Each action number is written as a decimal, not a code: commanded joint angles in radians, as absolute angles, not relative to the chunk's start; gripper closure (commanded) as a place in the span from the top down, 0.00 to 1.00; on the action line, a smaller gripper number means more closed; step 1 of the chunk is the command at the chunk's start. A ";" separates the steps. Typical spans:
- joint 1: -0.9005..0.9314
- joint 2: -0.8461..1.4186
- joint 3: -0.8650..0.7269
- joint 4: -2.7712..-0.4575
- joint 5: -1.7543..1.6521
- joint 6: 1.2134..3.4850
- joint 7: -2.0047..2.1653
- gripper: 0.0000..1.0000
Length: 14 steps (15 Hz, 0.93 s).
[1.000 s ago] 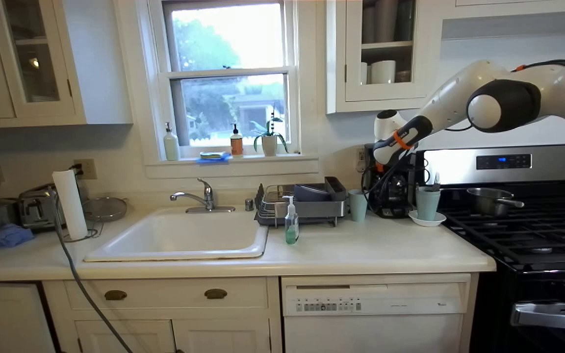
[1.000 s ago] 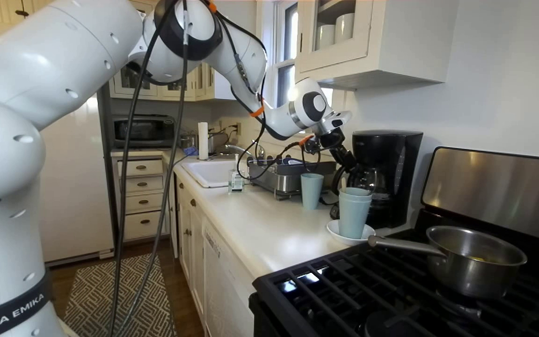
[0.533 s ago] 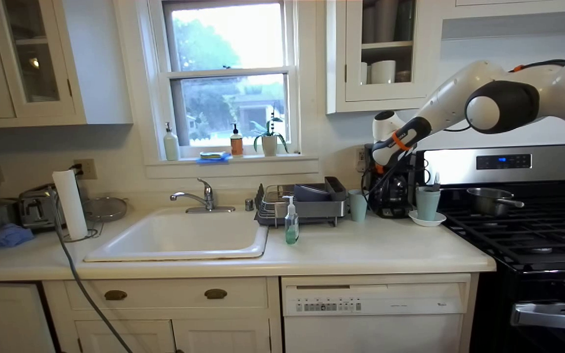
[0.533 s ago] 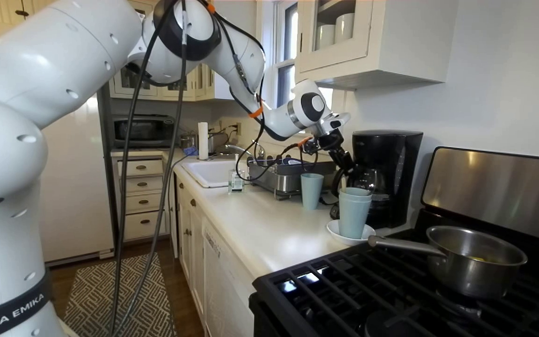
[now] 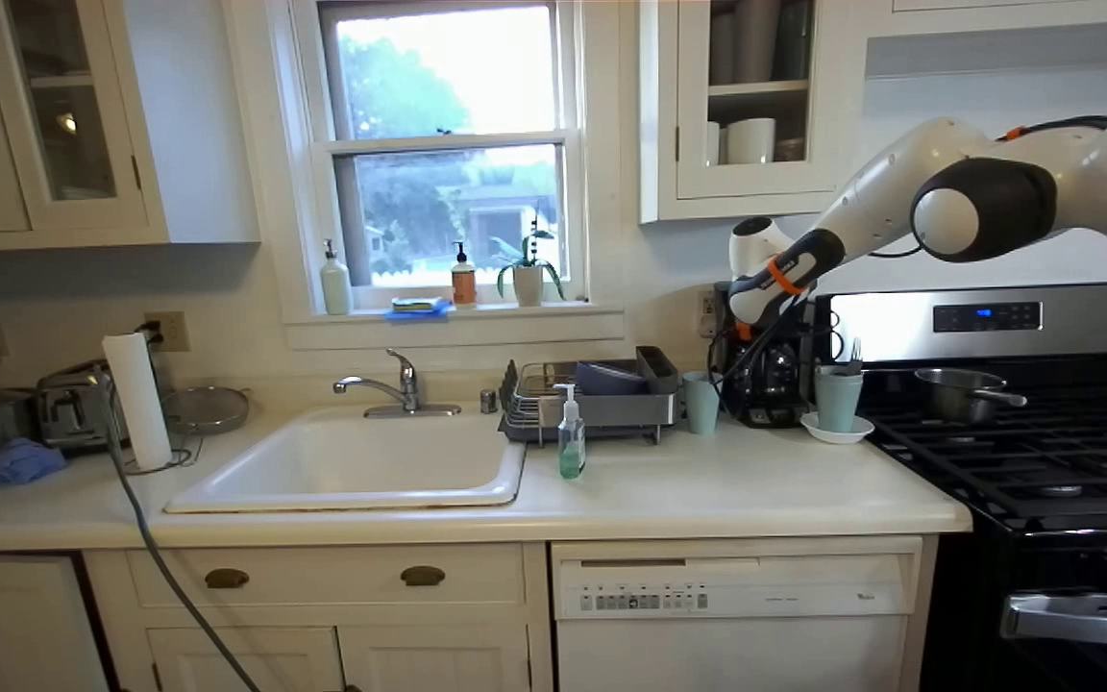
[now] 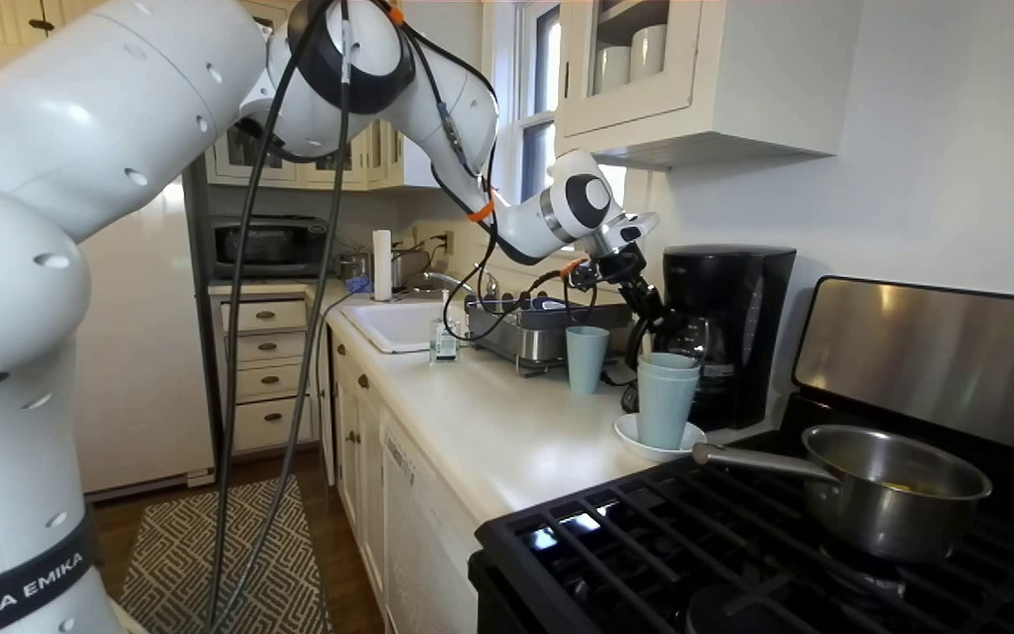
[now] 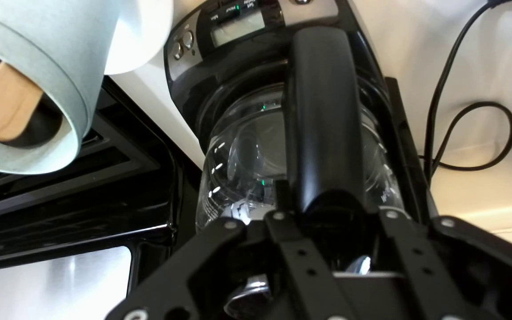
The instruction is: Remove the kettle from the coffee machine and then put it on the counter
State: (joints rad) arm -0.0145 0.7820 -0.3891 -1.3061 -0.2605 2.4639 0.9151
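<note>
The kettle, a clear glass carafe (image 7: 247, 151) with a black handle (image 7: 327, 111), sits inside the black coffee machine (image 6: 727, 273). In the wrist view the machine's control panel (image 7: 238, 29) shows beyond the glass. My gripper (image 7: 327, 206) has one finger on each side of the handle's near end and is shut on it. In an exterior view the gripper (image 6: 655, 313) reaches the handle at the machine's front, beside the glass (image 6: 696, 339). Dark parts overlap there, so the contact is hard to make out. The pale counter (image 6: 489, 414) stretches in front of the machine.
Stacked teal cups (image 6: 667, 401) with a wooden utensil stand on a white dish (image 6: 630, 436) close to the machine. Another teal cup (image 6: 586, 359) and a dish rack (image 5: 602, 408) stand to its other side. A soap bottle (image 5: 571, 442), sink (image 5: 505, 495) and saucepan (image 6: 894, 519) are farther off.
My arm has shifted very slightly, the hand a little lower and back from the machine in an exterior view. Kettle and coffee machine show no visible movement.
</note>
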 commanded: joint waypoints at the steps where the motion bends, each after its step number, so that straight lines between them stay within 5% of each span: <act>1: -0.003 0.783 -0.404 -1.321 -0.278 2.475 0.941 0.08; 14: 0.066 0.675 -0.452 -1.549 -0.315 2.661 0.973 0.08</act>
